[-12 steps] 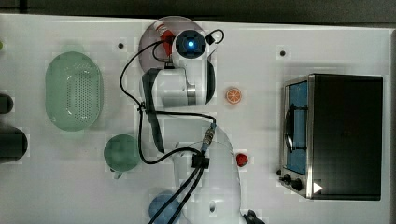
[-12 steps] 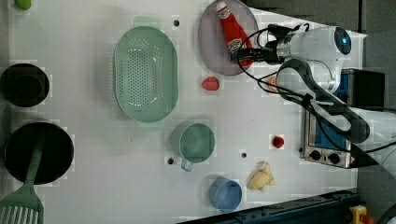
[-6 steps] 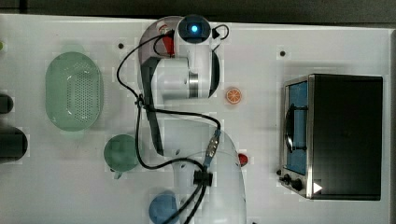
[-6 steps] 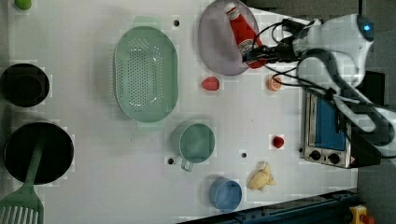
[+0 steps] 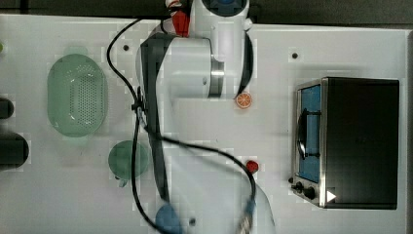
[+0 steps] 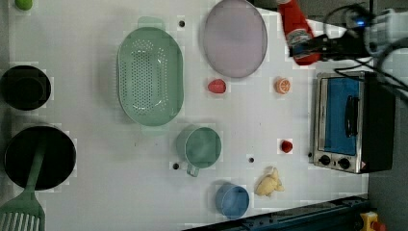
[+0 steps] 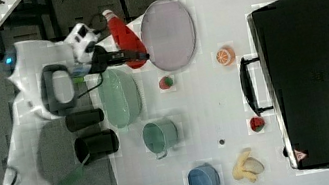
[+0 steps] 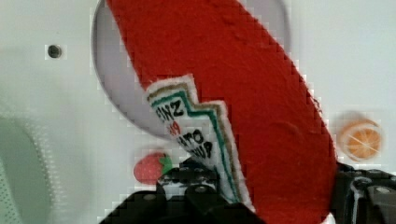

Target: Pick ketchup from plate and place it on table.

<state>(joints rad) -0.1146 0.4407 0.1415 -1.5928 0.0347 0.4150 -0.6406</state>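
Note:
The ketchup (image 6: 298, 32), a red bottle with a white label, hangs in the air with my gripper (image 6: 310, 48) shut on its lower body. It hovers past the plate's edge on the left view's right, above the table (image 6: 96, 168). The pale lilac plate (image 6: 234, 38) lies bare. In the right view the ketchup (image 7: 125, 37) is beside the plate (image 7: 168, 33), held by the gripper (image 7: 138, 55). In the wrist view the ketchup (image 8: 243, 93) sits between dark fingers (image 8: 196, 186), with the plate (image 8: 119, 93) far below. A red bit of ketchup (image 5: 180, 22) peeks past the arm in the top view.
A green perforated basket (image 6: 150, 74), a green cup (image 6: 199, 147), a blue cup (image 6: 232, 199), a strawberry (image 6: 217, 86), an orange slice (image 6: 282, 85), a small red fruit (image 6: 286, 146) and a banana (image 6: 269, 183) lie on the table. A toaster oven (image 6: 349, 120) stands at the left view's right.
The arm has risen with the ketchup in its grip, carrying it off the plate toward the left view's upper right. The plate now lies bare.

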